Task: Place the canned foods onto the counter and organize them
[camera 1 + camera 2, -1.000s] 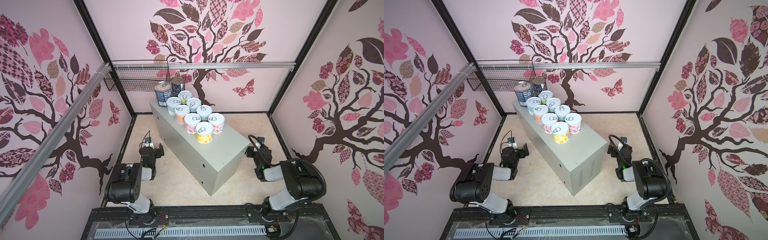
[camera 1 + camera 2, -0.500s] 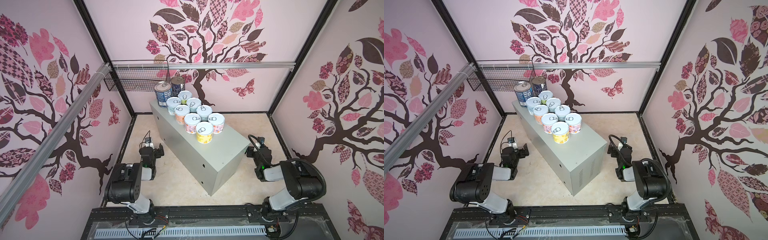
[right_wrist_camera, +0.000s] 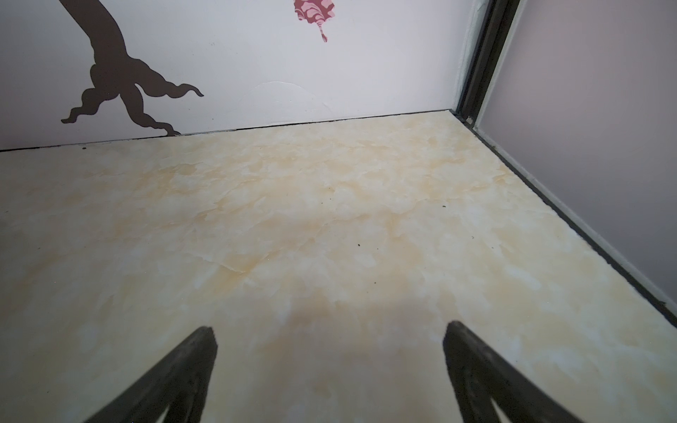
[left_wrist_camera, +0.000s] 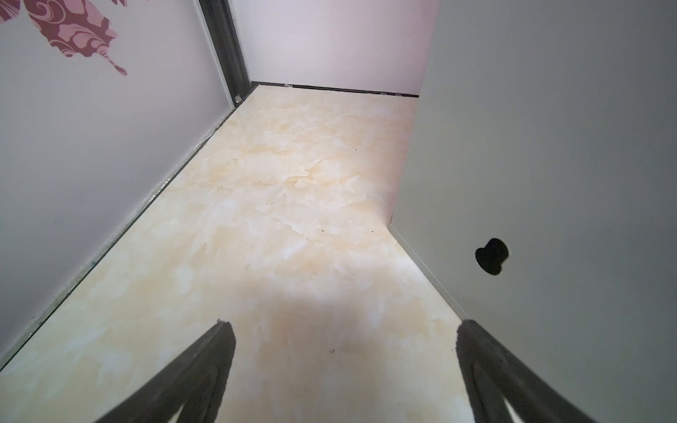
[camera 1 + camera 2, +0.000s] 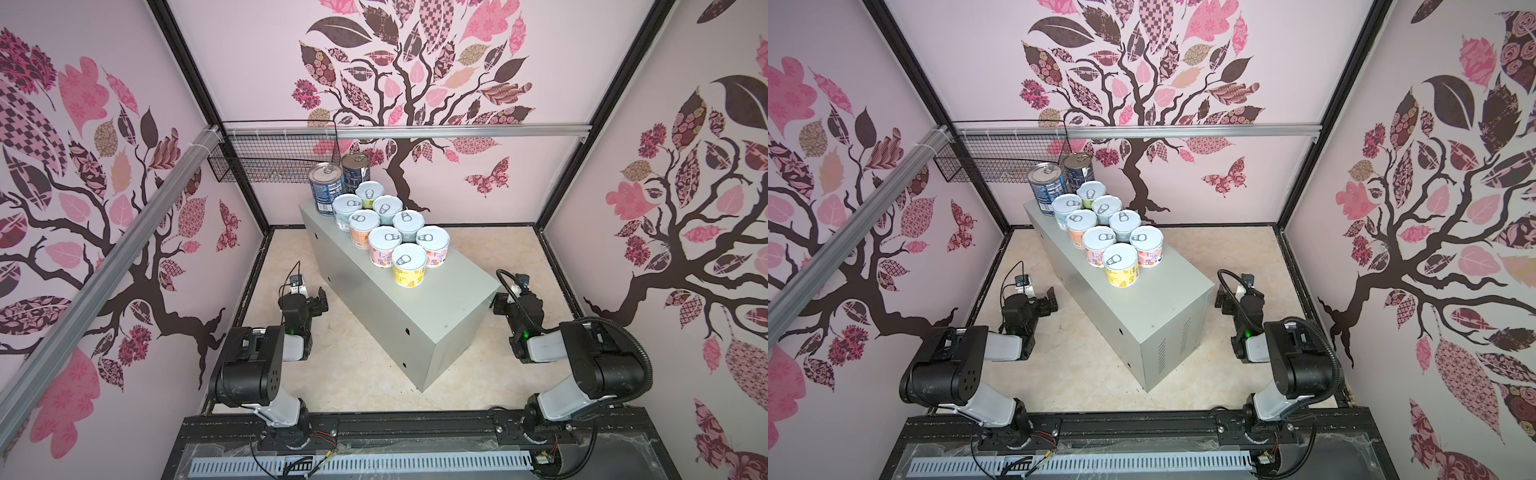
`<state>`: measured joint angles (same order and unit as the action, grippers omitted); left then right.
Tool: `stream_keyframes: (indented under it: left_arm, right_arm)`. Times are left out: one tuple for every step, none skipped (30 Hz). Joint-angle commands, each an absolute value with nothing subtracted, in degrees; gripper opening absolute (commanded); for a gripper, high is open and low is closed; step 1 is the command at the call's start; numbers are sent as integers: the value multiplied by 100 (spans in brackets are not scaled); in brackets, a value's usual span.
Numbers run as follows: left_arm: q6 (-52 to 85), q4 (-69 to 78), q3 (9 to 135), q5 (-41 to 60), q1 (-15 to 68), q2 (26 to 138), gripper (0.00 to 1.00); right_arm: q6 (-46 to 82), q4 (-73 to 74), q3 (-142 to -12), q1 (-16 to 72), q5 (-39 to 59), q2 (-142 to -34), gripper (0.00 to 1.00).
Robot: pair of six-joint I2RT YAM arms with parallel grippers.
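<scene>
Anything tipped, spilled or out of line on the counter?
Nothing stands out. All ten cans stand upright on the counter, packed together at its far end, with the tall blue pair at the back. No spill or dent is visible.

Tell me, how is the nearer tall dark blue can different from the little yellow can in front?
The tall dark-blue-labelled can stands higher than the short yellow-labelled can. The blue can has a silver top; the yellow can has a white lid. The blue can sits near the group's far end, the yellow can at its near end. Both stand upright on the pale grey-green metal box, with pull-tabs on top.
</scene>
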<state>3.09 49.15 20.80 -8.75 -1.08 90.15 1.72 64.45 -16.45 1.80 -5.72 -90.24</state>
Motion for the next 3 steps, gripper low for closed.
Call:
stream_keyframes:
  left_arm:
    - [308, 4951, 2206, -898, -83, 8912, 98]
    - [308, 4957, 2206, -901, -83, 8912, 98]
    - [310, 4951, 2204, -897, -83, 8914, 98]
  right_arm:
    - [238, 6495, -1690, 203, -536, -8926, 100]
    - [237, 6495, -1689, 207, -536, -8915, 100]
    - [244, 6497, -1684, 210, -536, -8918, 100]
